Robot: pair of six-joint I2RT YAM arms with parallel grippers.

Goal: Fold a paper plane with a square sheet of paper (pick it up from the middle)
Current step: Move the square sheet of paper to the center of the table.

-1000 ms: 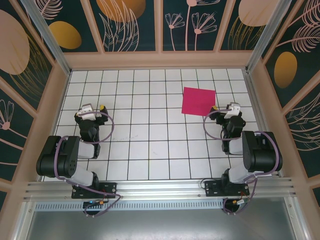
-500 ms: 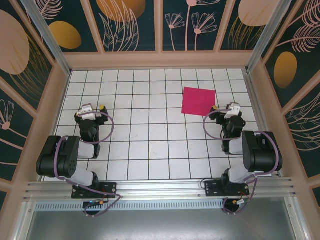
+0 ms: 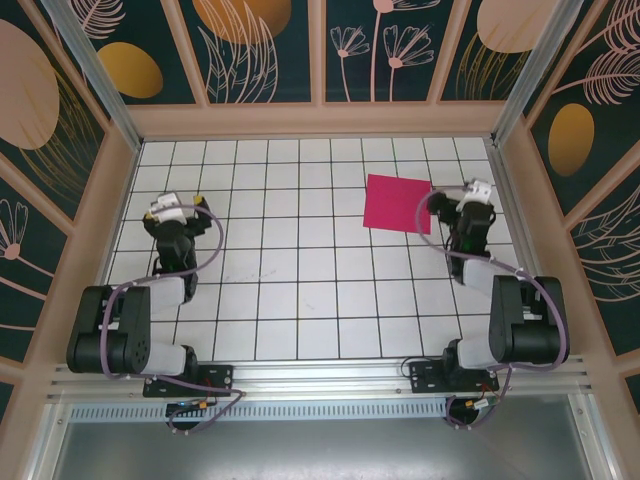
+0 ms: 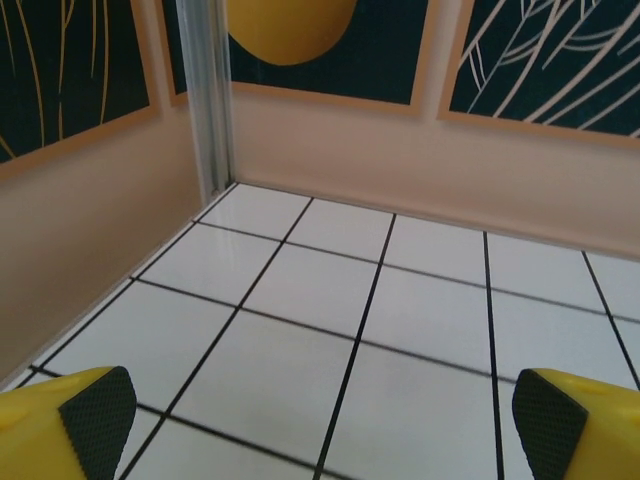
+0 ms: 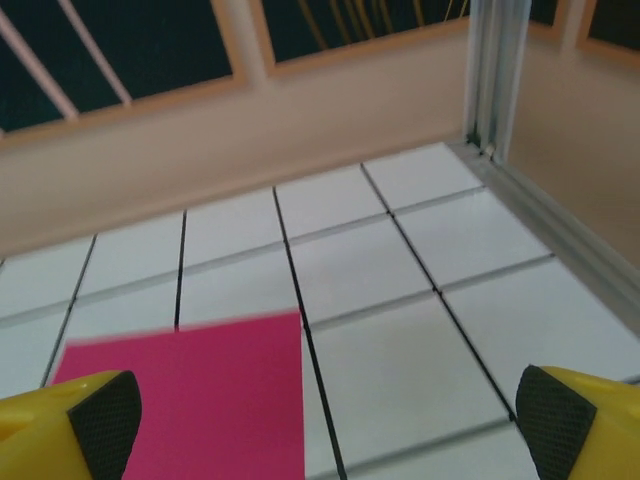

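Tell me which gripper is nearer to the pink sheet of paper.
Right. The right gripper hangs just beside the right edge of the square sheet of paper; the left gripper is far off, at the left side of the table.

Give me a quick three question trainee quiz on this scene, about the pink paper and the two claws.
1. True or false: the flat magenta-pink square paper sheet is already folded.
2. Fill in: the left claw and right claw both stand ____.
3. Which claw is nearer the sheet? A left, B right, C equally near.
Key: 1 false; 2 open; 3 B.
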